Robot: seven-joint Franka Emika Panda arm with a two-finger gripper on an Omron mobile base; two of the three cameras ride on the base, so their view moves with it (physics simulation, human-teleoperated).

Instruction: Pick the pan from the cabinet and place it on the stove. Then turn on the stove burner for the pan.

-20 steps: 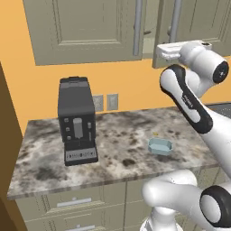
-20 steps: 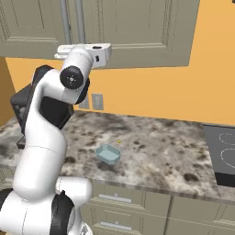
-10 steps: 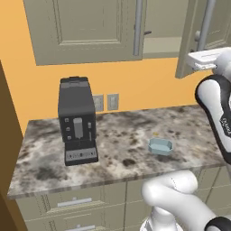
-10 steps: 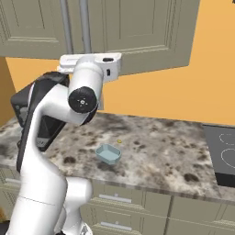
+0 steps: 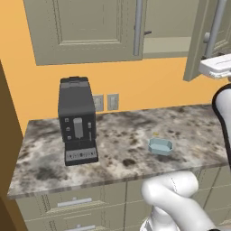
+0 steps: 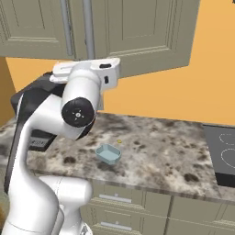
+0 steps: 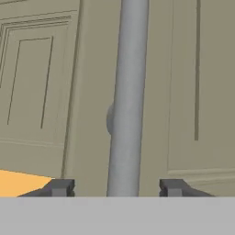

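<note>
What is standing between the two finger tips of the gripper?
In the hand view, the grey bar handle of the cabinet door stands between the two finger tips of the open gripper, apart from both.

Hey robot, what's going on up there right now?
Tool open, astride the cabinet door's bar handle. Cabinet door swung ajar. Pan handle peeking inside.

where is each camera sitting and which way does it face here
Left base view: behind the arm on its left, looking forward and down at the counter, coffee machine and the cabinet with its right door swung open; white arm at lower right.
Right base view: behind on the right, same counter, the stove at far right; arm fills the left.
Hand view: on the hand, facing the cabinet's bar handle close up; the gripper open, tips either side.
Both base views share the small blue dish.
</note>
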